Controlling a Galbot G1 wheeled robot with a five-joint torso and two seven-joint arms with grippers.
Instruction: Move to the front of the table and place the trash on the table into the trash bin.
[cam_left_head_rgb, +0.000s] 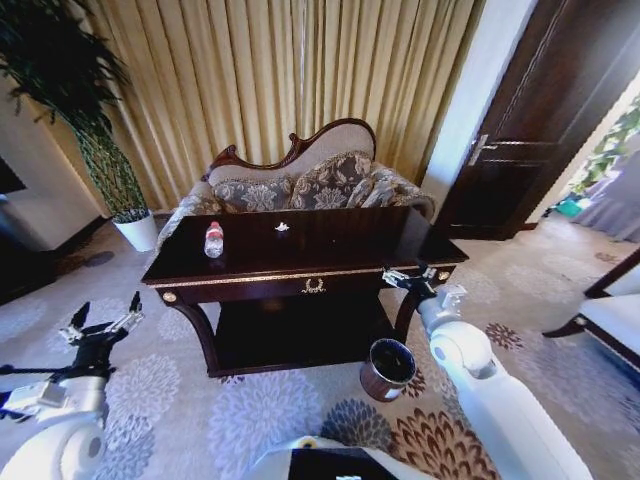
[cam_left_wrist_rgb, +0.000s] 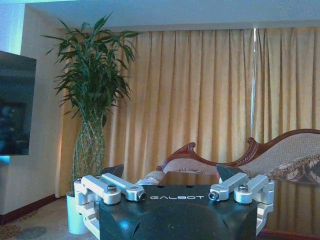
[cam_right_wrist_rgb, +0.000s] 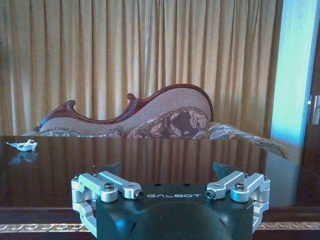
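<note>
The dark glossy table (cam_left_head_rgb: 330, 250) stands in front of me, gold trim along its front edge. On its left part stands a small clear bottle (cam_left_head_rgb: 213, 240) with a red cap. A white crumpled paper scrap (cam_left_head_rgb: 282, 227) (cam_right_wrist_rgb: 22, 145) lies near the middle back. The round trash bin (cam_left_head_rgb: 388, 368) sits on the carpet by the table's right front leg. My right gripper (cam_left_head_rgb: 412, 275) (cam_right_wrist_rgb: 167, 170) hovers open at the table's front right edge, holding nothing. Left of the table and higher than its top, my left gripper (cam_left_head_rgb: 106, 312) (cam_left_wrist_rgb: 170, 172) is open and holds nothing.
A patterned sofa (cam_left_head_rgb: 300, 185) stands right behind the table against gold curtains. A tall plant in a white pot (cam_left_head_rgb: 137, 230) is at the far left, a dark door (cam_left_head_rgb: 540, 120) at the right, and a white bench (cam_left_head_rgb: 615, 320) at the right edge. Patterned carpet surrounds the table.
</note>
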